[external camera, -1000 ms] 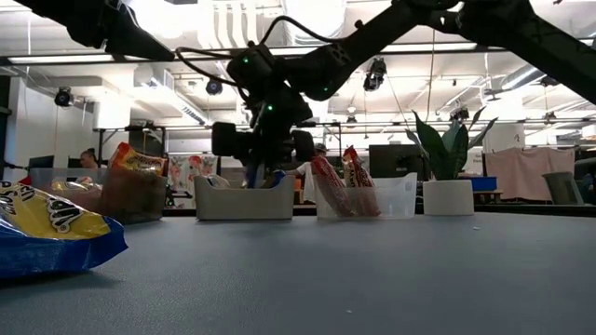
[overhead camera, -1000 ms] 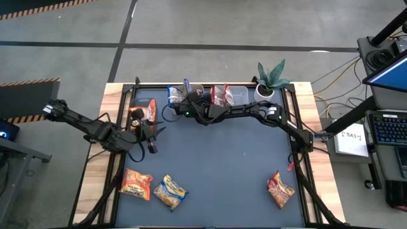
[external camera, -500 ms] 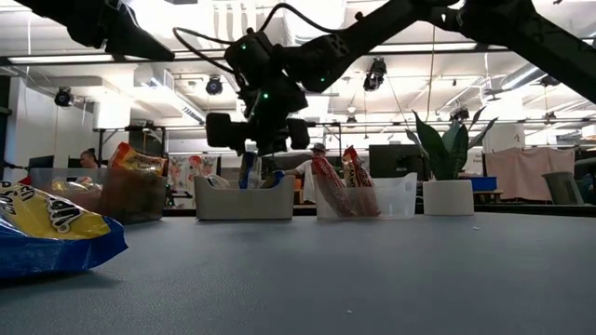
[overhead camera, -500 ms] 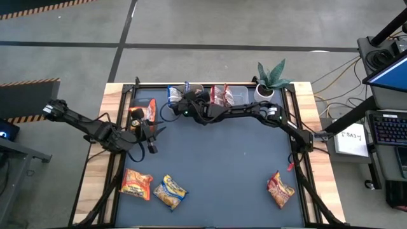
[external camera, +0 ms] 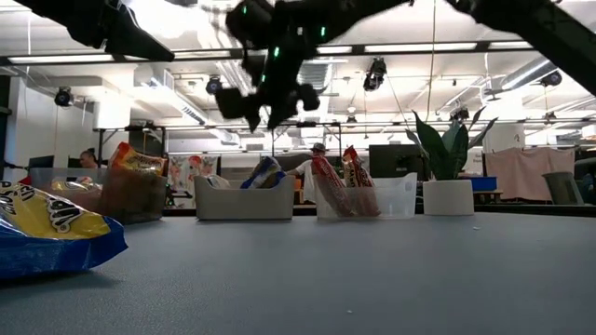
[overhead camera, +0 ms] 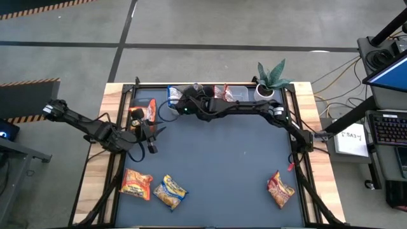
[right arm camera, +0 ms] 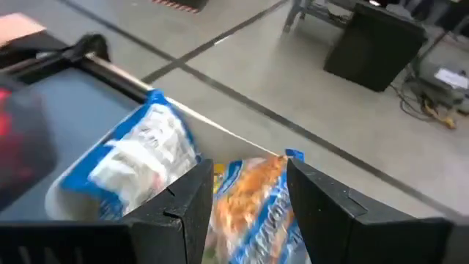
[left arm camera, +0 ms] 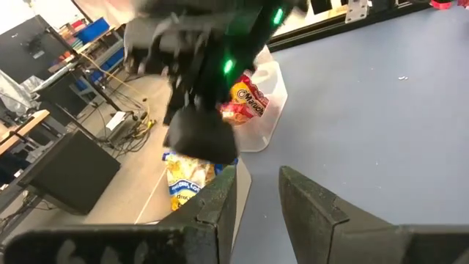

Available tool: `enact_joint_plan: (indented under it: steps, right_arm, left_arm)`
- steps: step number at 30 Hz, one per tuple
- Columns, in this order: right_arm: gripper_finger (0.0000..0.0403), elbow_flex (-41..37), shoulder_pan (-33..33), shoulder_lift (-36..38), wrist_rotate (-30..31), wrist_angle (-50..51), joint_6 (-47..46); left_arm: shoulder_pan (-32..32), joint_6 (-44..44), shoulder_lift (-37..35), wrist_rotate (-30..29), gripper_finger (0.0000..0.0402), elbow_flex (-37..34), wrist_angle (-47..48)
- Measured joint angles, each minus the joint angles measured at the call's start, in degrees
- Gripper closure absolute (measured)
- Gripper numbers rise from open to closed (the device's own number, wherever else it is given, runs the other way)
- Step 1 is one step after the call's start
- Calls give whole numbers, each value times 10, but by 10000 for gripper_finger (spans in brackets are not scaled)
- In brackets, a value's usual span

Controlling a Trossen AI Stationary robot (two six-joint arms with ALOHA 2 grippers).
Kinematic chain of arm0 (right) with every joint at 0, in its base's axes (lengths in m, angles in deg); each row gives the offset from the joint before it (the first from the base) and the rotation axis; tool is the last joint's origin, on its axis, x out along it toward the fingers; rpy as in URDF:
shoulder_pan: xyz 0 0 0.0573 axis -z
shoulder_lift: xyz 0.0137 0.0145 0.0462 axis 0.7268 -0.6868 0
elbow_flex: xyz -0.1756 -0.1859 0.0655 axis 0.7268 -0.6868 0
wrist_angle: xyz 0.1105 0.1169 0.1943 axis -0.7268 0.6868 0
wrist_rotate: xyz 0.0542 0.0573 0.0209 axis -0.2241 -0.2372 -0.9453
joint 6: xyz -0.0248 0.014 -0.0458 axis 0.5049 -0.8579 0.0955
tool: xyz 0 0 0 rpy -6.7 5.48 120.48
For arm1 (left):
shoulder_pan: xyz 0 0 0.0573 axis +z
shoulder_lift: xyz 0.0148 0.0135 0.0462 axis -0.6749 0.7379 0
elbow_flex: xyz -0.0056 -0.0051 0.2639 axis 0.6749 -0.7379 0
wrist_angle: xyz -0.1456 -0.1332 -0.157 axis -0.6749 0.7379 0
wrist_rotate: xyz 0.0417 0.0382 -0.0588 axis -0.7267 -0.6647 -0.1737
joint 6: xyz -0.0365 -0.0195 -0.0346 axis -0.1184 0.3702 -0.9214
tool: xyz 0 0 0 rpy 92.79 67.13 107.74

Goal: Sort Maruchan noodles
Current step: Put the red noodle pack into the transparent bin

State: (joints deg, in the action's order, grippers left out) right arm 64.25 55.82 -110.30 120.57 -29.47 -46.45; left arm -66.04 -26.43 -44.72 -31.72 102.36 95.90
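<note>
Above back tubs, right tool hangs w/ fingers apart, empty; right wrist view shows blue-yellow Maruchan packets below. Left tool narrow, empty.

Yellow-and-blue packet cut by frame edge

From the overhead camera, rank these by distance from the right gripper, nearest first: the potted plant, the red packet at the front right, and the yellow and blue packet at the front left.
Measured from the right gripper, over the back tubs:
1. Potted plant, back right.
2. Yellow and blue packet, front left.
3. Red packet, front right corner.
</note>
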Motion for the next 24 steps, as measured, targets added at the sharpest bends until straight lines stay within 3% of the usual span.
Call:
enact_joint_plan:
  steps: [4,11,13,20,24]
  right_arm:
    - [245,23,-21,46,-75,115,26]
    - [259,17,-55,137,-390,289,-13]
    - [264,2,-77,154,-449,335,-20]
    - [286,-109,-175,197,-488,395,-127]
    - [307,-192,-225,208,-553,397,-222]
  left_arm:
    - [0,-4,1,4,315,0,0]
    - [0,-4,12,5,315,1,-4]
    - [1,-4,16,5,315,1,-8]
    - [1,-2,31,5,315,4,-20]
    - [1,-4,39,5,315,4,-24]
